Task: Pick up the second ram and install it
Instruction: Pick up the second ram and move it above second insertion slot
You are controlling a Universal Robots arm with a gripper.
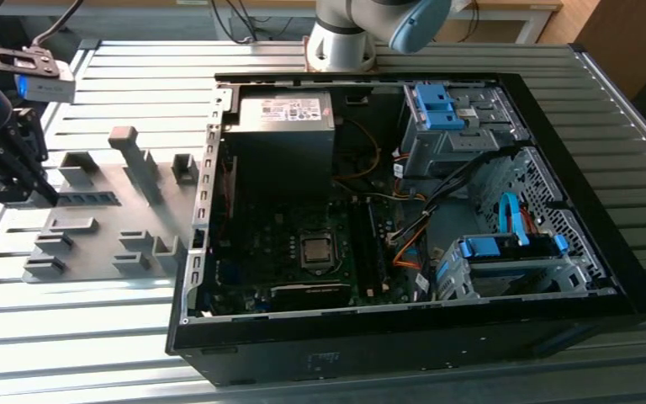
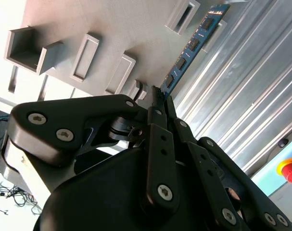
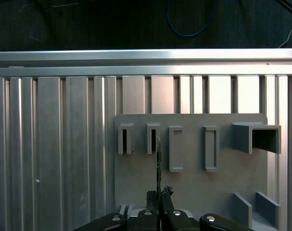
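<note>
my fingers [image 2: 157, 113] are clenched on the near end of the second ram [image 2: 191, 45], whose long axis runs straight out from the tips. it sits at the grey tray [image 1: 98, 244], well apart from the open case [image 1: 413, 337].

Grey slotted tray [image 1: 104, 231] lies just beneath the gripper [image 1: 45, 198], on a ribbed metal table [image 1: 132, 84]; an open computer case [image 1: 413, 345] sits beyond the tray's far side; a red button [image 2: 288, 169] stands well apart.
</note>
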